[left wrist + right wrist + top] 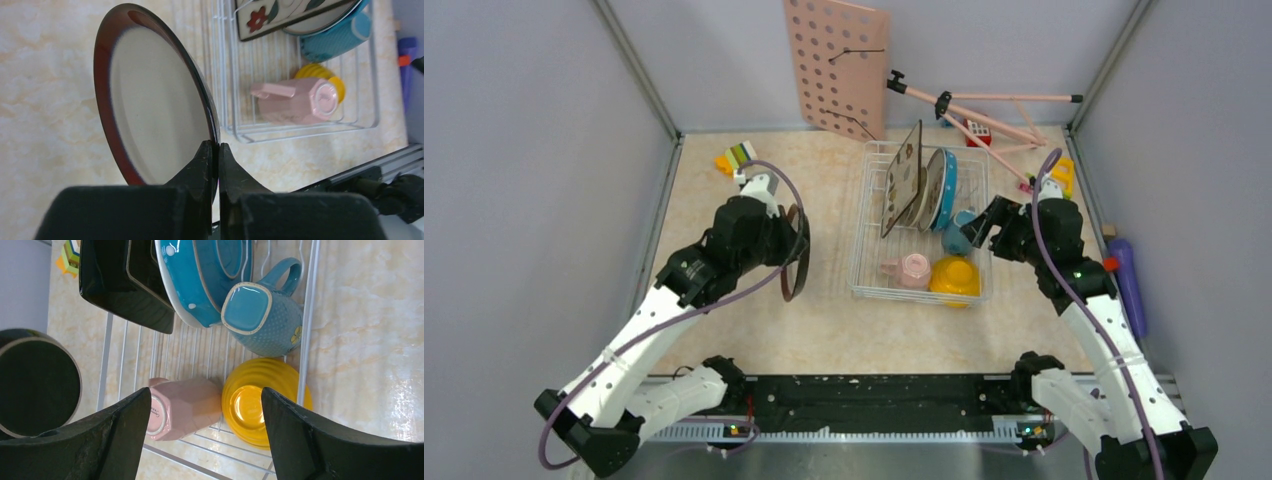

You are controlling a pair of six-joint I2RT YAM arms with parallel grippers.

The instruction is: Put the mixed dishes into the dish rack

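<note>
Between the left gripper's point(216, 150) clamped jaws, pinched at its near rim, the plate point(155, 100) stands on edge beside the rack point(300, 136); glazed, stiff and breakable, it may pivot in so small a hold, while the right gripper's point(205, 400) jaws gape over the rack.

Count by kind:
- dish rack point(874, 245): 1
- plates standing in it: 3 separable, namely the square floral plate point(270, 17), a pale plate point(924, 195) and the blue polka-dot plate point(200, 285). The pale rims overlap, so there may be more.
- brown-rimmed plate point(150, 100): 1, outside the rack
- pink cup point(185, 407): 1
- blue-grey mug point(265, 322): 1
- yellow bowl point(250, 407): 1
- pink pegboard point(834, 60): 1
</note>
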